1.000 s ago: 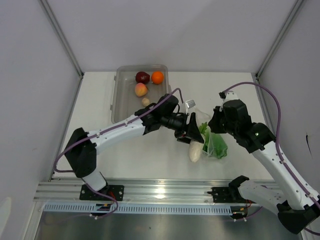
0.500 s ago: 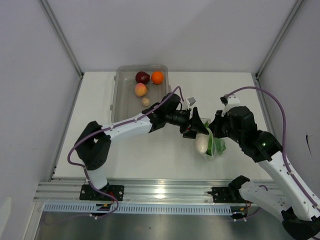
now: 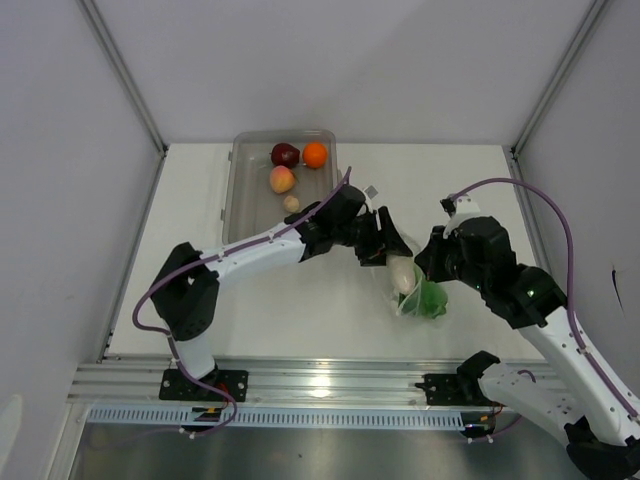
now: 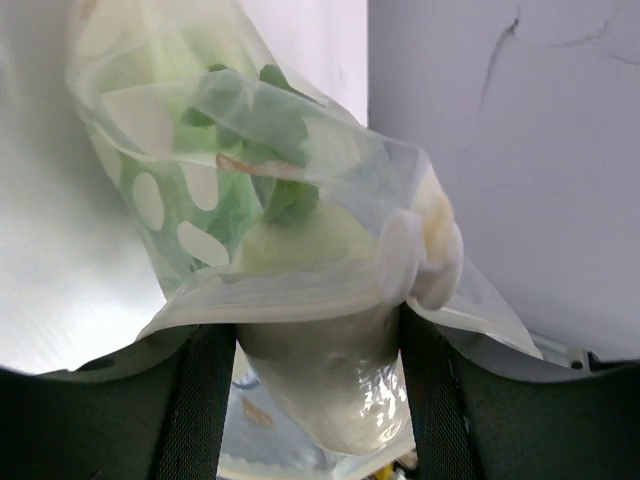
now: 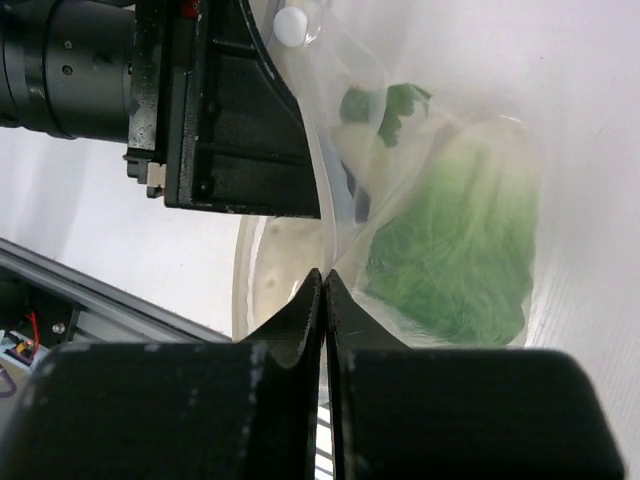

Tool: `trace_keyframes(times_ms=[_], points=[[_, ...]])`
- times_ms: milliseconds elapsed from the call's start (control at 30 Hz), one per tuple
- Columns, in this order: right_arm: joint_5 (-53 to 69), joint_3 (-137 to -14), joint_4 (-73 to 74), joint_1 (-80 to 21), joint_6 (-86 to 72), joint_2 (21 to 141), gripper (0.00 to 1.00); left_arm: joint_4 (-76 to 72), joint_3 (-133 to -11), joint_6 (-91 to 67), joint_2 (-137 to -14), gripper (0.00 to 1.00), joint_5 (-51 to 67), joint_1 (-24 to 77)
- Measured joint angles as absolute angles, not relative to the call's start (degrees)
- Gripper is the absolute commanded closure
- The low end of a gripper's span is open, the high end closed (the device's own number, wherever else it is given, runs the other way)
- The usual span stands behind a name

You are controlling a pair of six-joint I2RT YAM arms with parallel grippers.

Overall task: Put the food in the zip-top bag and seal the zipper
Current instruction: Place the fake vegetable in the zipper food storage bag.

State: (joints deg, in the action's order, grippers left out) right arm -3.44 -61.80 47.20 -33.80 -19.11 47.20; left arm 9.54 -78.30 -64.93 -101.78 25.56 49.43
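Well, the crinkly clear bag (image 4: pixel 300 300) holds lettuce (image 5: pixel 450 260); left claw (image 3: pixel 388 252) grips the radish (image 3: pixel 402 274), right claw (image 5: pixel 323 285) pinches the bag's edge.

White bench (image 3: pixel 300 320), surface matt and unmarked. Grey tray (image 3: pixel 232 190) stands at rear left, directly on it; four pieces of food (image 3: pixel 283 180) lie inside. Bag (image 3: pixel 428 300) right of centre: contact of its bottom with the bench cannot be confirmed.

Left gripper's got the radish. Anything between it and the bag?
Nothing visible. The radish has its leafy end inside the zip-top bag, whose mouth edge the right gripper pinches. Only the lettuce lies deeper inside.
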Motion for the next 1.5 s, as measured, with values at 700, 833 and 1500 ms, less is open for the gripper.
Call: trace_keyframes(times_ms=[700, 833, 1500], points=[[-5.6, -63.3, 46.0, -34.5, -22.5, 52.2, 1.00, 24.2, -84.8, -44.4, -95.7, 0.00, 14.6, 51.4], [-6.3, -64.5, 46.1, -34.5, -22.8, 52.7, 1.00, 24.8, -84.5, -43.4, -92.0, 0.08, 12.8, 51.4], [-8.6, -66.2, 50.1, -34.5, -23.2, 50.7, 1.00, 26.1, -70.0, -39.6, -83.7, 0.52, 8.1, 52.4]])
